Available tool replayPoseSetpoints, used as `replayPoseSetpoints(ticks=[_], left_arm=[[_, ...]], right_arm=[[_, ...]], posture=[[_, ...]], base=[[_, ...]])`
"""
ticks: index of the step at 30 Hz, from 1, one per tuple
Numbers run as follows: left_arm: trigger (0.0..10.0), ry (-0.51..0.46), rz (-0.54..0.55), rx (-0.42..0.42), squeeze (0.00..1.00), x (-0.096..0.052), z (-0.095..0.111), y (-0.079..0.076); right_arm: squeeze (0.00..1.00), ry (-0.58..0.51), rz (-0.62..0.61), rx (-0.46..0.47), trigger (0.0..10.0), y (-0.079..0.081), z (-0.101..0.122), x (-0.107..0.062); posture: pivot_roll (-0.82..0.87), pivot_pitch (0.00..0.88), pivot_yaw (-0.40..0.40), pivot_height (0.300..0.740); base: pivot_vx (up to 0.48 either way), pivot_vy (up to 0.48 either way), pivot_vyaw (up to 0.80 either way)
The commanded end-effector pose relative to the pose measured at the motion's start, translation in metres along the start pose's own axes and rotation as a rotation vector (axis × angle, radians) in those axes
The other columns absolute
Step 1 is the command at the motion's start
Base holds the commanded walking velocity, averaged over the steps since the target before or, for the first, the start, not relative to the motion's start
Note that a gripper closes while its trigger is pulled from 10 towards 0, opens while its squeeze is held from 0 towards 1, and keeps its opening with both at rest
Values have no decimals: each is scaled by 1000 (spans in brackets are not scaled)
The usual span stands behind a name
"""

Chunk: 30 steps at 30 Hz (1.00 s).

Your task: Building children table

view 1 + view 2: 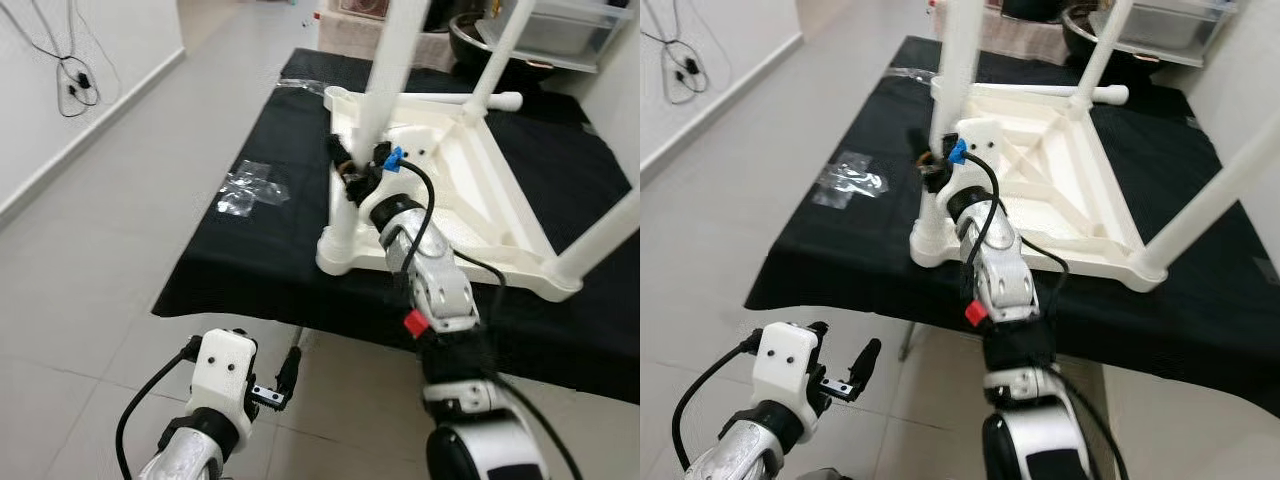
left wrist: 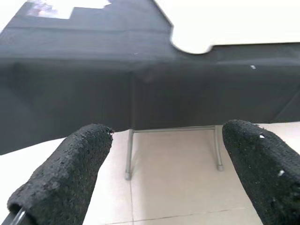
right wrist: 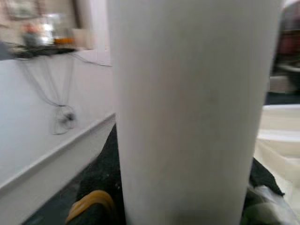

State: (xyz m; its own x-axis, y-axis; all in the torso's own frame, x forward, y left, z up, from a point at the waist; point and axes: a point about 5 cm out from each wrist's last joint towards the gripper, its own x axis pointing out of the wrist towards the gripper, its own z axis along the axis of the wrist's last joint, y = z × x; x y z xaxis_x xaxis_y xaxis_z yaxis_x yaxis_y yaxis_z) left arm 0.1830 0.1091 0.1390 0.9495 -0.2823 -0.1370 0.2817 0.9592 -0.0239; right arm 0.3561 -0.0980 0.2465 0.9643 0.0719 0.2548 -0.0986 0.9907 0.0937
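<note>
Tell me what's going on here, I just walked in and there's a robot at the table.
The robot is putting together a small white children's table, which lies upside down on a black-covered table. Its right gripper is closed around one upright white leg near where it meets the frame. Other legs already stand up from the corners. The left gripper hangs open just past the table edge, over the floor, holding nothing. Strips of clear tape lie on the black cover.

Legible text, labels, brands, numbers, signs: none. Nothing readable on the white children's table [image 1: 470,190], the black-covered worktop [image 1: 260,250], or the robot arms.
</note>
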Motion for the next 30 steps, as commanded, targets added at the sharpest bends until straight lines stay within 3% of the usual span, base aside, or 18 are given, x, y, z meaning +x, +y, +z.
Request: replayPoseSetpoints(ticks=[1,3,4,7,8,10,12,13,14,15,17,20,21,27,29,30], left_arm=[[10000,19,-15,-12,0,0,-4,-1],[10000,17,-12,-10,0,1,-3,-2],[10000,17,-12,-10,0,1,-3,-2],[10000,15,-9,-7,0,0,-2,-3],[10000,15,-9,-7,0,0,-2,-3],[10000,14,-9,-6,0,1,-2,-4],[10000,14,-9,-6,0,1,-2,-4],[10000,13,-8,-6,0,1,-1,-3],[10000,13,-8,-6,0,1,-1,-3],[10000,14,-8,-6,0,0,-1,-3],[10000,17,-9,-12,0,0,-2,-2],[10000,18,-10,-14,0,1,-2,-2],[10000,20,-10,-16,0,1,-3,-2],[10000,20,-10,-14,0,2,-3,-1],[10000,21,-10,-14,0,2,-3,-1],[10000,21,-11,-14,0,2,-3,-1]], right_arm=[[0,120,-184,-52,0,-24,-23,-9],[0,147,-336,-48,0,-15,-24,-15],[0,147,-336,-48,0,-15,-24,-15],[0,209,-525,-32,0,7,-28,-19],[0,209,-525,-32,0,7,-28,-19],[0,243,-526,-24,0,22,-29,-22],[0,243,-526,-24,0,22,-29,-22],[0,251,-440,-10,10000,30,-31,-22],[0,251,-440,-10,10000,30,-31,-22],[969,256,-407,-1,10000,33,-32,-23],[1000,243,-344,2,10000,30,-34,-27],[1000,236,-330,-3,10000,27,-35,-30],[0,219,-301,-2,10000,16,-38,-31],[0,168,-233,20,10000,-2,-39,-28],[0,140,-164,28,10000,-7,-38,-24],[0,114,-31,49,10000,-15,-36,-17]], posture=[[128,138,-142,740],[136,142,-146,740],[136,142,-146,740],[139,143,-149,740],[139,143,-149,740],[149,146,-153,740],[149,146,-153,740],[143,148,-150,740],[143,148,-150,740],[143,148,-150,740],[135,149,-147,740],[135,149,-147,740],[134,148,-149,740],[136,144,-146,740],[137,142,-146,740],[137,140,-145,740]], base=[[0,0,0],[0,0,0],[0,0,0],[0,0,0],[0,0,0],[0,0,0],[0,0,0],[0,0,0],[0,0,0],[0,0,0],[0,0,0],[0,0,0],[0,0,0],[0,0,0],[0,0,0],[0,0,0]])
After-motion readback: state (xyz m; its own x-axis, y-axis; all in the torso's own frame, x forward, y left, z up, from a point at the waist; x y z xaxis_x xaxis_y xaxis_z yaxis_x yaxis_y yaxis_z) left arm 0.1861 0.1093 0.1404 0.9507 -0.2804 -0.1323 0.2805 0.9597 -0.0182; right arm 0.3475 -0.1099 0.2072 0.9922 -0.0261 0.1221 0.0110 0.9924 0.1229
